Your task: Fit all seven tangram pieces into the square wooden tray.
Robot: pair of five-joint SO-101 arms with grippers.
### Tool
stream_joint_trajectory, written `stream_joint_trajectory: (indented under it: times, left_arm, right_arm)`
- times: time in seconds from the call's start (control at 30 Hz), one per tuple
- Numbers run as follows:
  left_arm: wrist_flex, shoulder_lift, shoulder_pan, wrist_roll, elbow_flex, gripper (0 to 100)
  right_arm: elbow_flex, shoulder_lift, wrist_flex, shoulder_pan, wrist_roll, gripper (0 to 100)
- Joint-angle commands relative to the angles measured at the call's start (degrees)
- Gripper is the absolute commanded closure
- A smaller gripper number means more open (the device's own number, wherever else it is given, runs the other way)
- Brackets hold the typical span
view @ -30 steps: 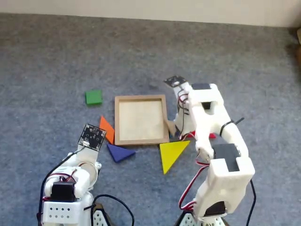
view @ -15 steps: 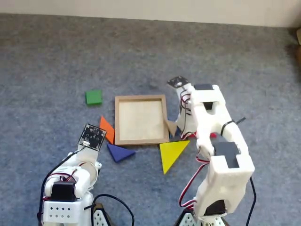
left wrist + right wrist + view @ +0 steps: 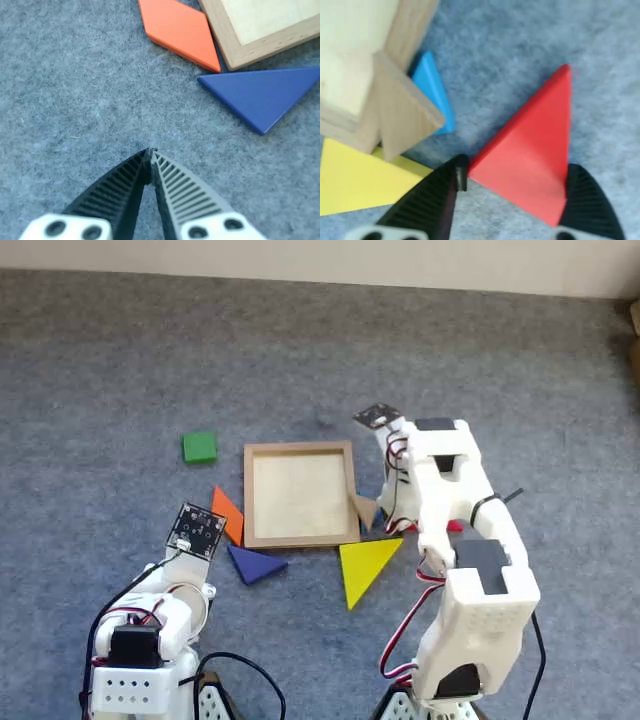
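Tray (image 3: 249, 495) is square, pale wood with a raised rim.

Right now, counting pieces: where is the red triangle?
High view: the red triangle lies on the carpet right of the tray, straddled by the right gripper, beside the light-blue triangle.

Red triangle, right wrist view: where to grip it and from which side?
The red triangle lies flat on the carpet: come from above, pinch its side edges at the wide end, not the tip. The open right gripper straddles that end.
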Motion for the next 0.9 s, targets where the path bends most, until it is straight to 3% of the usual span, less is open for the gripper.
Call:
stream_joint_trajectory:
  times: [0.0,0.43,0.57,0.87]
  left_arm:
    - [0.4,-1.5,-0.6,-0.6,1.1,99]
    - [0.4,-1.5,-0.6,-0.6,1.1,99]
    - [0.4,-1.5,-0.6,-0.6,1.1,99]
    - [0.4,-1.5,-0.6,-0.6,1.1,99]
  right_arm:
    - [0.3,-0.6,0.0,0.2,1.0,85.5]
    - [0.4,-19.0,5.9,0.8,-0.3,87.0]
    - [0.3,-21.7,6.3,0.3,-6.4,87.0]
    - [0.3,-27.1,5.9,-12.2,-25.8,87.0]
